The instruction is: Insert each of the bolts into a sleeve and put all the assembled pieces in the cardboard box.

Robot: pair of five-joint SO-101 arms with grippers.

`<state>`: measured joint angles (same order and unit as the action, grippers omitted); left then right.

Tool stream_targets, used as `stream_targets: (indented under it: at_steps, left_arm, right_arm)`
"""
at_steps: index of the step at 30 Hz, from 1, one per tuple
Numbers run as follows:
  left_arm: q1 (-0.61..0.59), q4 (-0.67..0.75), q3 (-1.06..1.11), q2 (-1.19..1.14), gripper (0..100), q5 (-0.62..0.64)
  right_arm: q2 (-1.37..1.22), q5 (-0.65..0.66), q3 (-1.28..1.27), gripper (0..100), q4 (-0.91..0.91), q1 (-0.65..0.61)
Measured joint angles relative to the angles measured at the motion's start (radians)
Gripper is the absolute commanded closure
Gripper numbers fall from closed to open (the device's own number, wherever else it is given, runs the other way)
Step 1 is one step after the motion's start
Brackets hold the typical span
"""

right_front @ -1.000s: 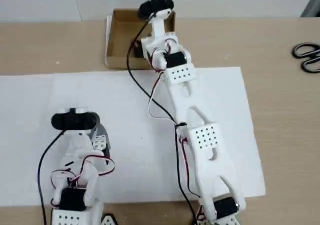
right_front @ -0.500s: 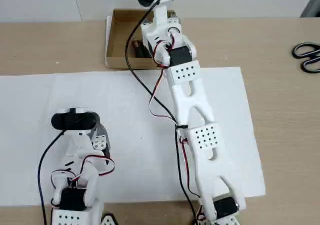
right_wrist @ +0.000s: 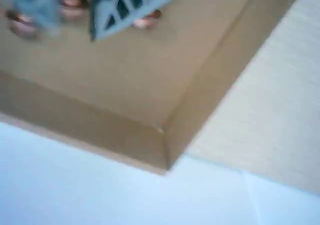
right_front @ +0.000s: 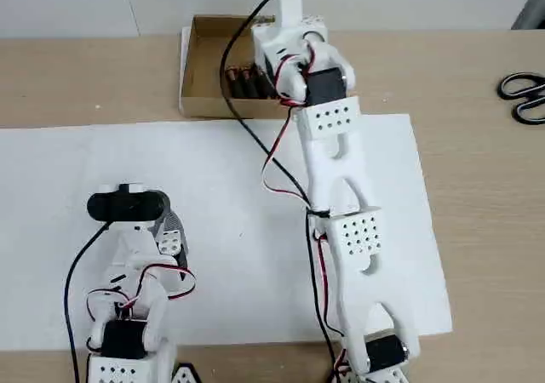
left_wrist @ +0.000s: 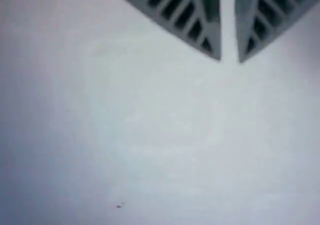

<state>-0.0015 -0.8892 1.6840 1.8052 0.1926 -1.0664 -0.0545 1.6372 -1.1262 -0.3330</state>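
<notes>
At the far edge of the light wooden table (right_front: 85, 77), your right arm (right_front: 341, 145) stretches across the large white paper sheet (right_front: 213, 196). It reaches the shallow brown cardboard box (right_front: 204, 106), and its wrist hangs over the side of the box nearer the black-handled scissors (right_front: 524, 96). Several dark, cylindrical assembled pieces (right_front: 243, 81) lie side by side on the box floor, just beside that wrist. From the right wrist view you can see the right gripper (right_wrist: 82, 2) above the box floor. Its ribbed grey fingers (right_wrist: 130, 5) are spread apart, one sharp and the other a blur. The pieces on the cardboard beyond them look coppery from there, and I cannot tell whether any piece touches a finger. One inner corner of the box and its wall sit close by, with the paper edge butting against the wall's outer side.

Your left arm (right_front: 128, 315) is folded low at the near edge of the table, well apart from the box. The left gripper (left_wrist: 228, 57) points down over bare white paper. Its two grey fingers are drawn almost together, with just a thin slit of paper showing between them, and they pinch nothing. The scissors lie on bare wood off the sheet, well away from both arms.
</notes>
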Motion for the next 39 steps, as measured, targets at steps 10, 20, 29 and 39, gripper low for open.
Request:
stream_targets:
  at_steps: [10,20,29,39]
  left_arm:
    - [0.0,0.0,0.0,0.0,99,0.0]
    - [0.0,0.0,0.0,0.0,99,0.0]
    - [0.0,0.0,0.0,0.0,99,0.0]
    - [0.0,0.0,0.0,0.0,99,0.0]
  right_arm:
    - [0.157,-0.16,0.0,99.5,-0.256,0.058]
    - [0.334,-0.201,0.0,99.5,-0.534,0.084]
    - [0.554,-0.157,0.002,99.5,-0.559,0.107]
    - [0.735,-0.149,0.0,99.5,-0.562,0.115]
